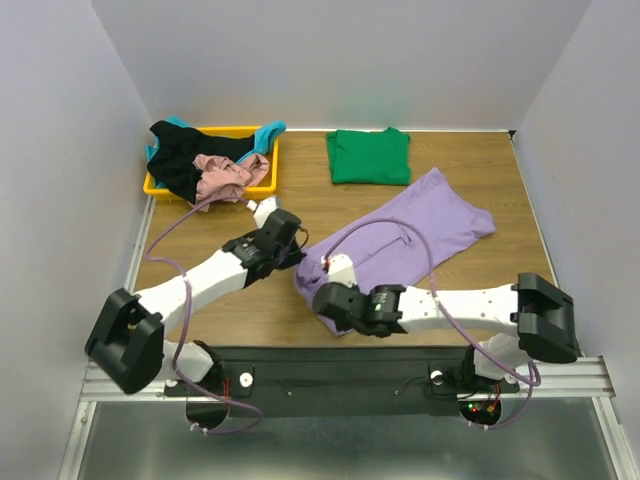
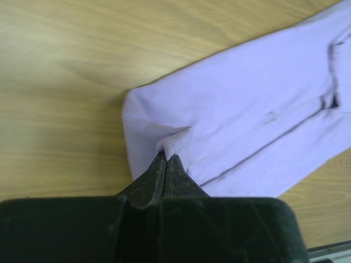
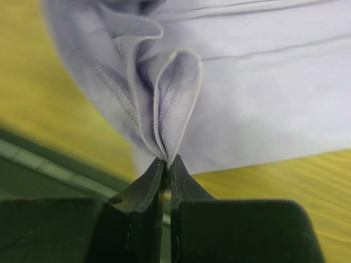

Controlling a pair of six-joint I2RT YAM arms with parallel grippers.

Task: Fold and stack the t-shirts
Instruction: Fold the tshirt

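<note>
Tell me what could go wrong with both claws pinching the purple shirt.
The left claw holds only a small tip of the purple shirt, so it may slip free on lifting. The right claw grips a bunched, layered hem, so the fold could come out crooked.

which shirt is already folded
The green t-shirt, a neat rectangle at the far edge; the purple t-shirt lies spread out, the rest heaped in the tray.

You see a yellow plastic tray (image 1: 262, 189) at the far left corner of the wooden table (image 1: 300, 195), close to the left wall. Plain white walls (image 1: 340, 60) enclose the table on three sides, and a metal rail (image 1: 585, 377) runs along its near edge.
</note>
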